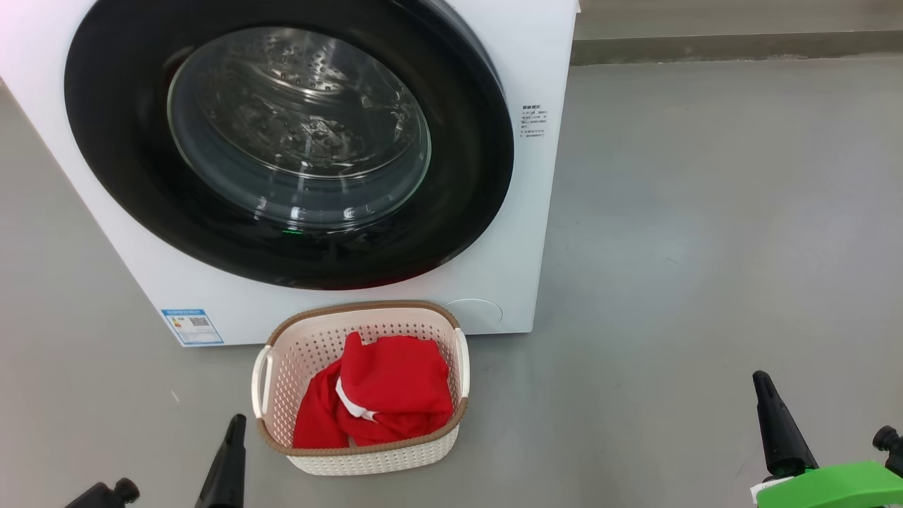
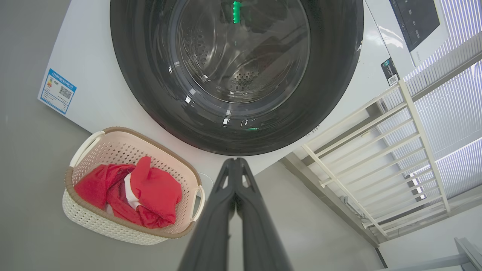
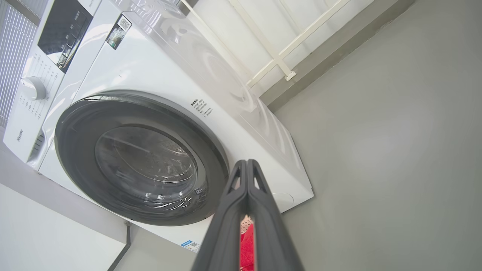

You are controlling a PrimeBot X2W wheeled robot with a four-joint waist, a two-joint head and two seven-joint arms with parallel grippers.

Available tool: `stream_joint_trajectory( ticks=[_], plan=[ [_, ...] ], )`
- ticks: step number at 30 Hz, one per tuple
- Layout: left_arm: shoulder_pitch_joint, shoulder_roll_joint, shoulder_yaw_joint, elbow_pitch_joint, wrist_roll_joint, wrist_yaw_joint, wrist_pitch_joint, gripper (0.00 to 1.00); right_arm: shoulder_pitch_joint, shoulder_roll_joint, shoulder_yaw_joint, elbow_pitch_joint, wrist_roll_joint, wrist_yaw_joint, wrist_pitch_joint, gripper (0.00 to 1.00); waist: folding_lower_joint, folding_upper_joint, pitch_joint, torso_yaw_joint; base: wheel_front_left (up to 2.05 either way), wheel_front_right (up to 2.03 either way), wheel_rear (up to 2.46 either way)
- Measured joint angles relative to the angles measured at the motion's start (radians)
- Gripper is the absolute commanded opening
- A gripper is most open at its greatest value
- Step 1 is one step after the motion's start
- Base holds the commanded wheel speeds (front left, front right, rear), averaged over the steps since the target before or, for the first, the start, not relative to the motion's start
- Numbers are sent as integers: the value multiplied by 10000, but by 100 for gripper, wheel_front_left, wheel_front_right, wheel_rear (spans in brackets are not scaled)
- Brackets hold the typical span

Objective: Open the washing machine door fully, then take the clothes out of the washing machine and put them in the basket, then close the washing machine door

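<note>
My left gripper [image 2: 236, 160] rises from the bottom edge with its two dark fingers [image 2: 218, 210] pressed together at the tips, nothing between them. Past the tips, the washing machine door [image 2: 241, 67] sits flush against the white washing machine [image 2: 94, 75], its glossy black rim ringing the clear glass, the perforated drum visible through it. A blue label [image 2: 57, 90] is stuck near the machine's lower corner. To my left the basket [image 2: 109, 226] stands on the grey floor [image 2: 30, 188] just beside the machine's front, holding the red clothes [image 2: 150, 192] with a strip of white showing among them. A white railing [image 2: 376, 150] runs to my right.
</note>
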Motion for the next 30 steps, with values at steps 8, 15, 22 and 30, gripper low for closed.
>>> stream_joint_trajectory(
  ticks=[8,15,22,30],
  plan=[
    [-105,0,104,73,-934,-4,255,0,-259,-21,-2,115,988,-4,186,0,0,-1,41,-12,0,0,0],
    [-153,0,171,144,-1724,-17,439,0,-294,-33,-8,274,1787,-27,430,0,0,-1,77,-23,0,0,0],
    [-343,0,244,253,-2592,-92,679,0,-641,-46,-12,414,2742,-27,625,0,0,0,119,-35,0,0,0],
    [-391,0,318,345,-3413,-102,865,0,-713,-59,-21,562,3574,-29,874,0,0,0,155,-46,0,0,0]
  ],
)
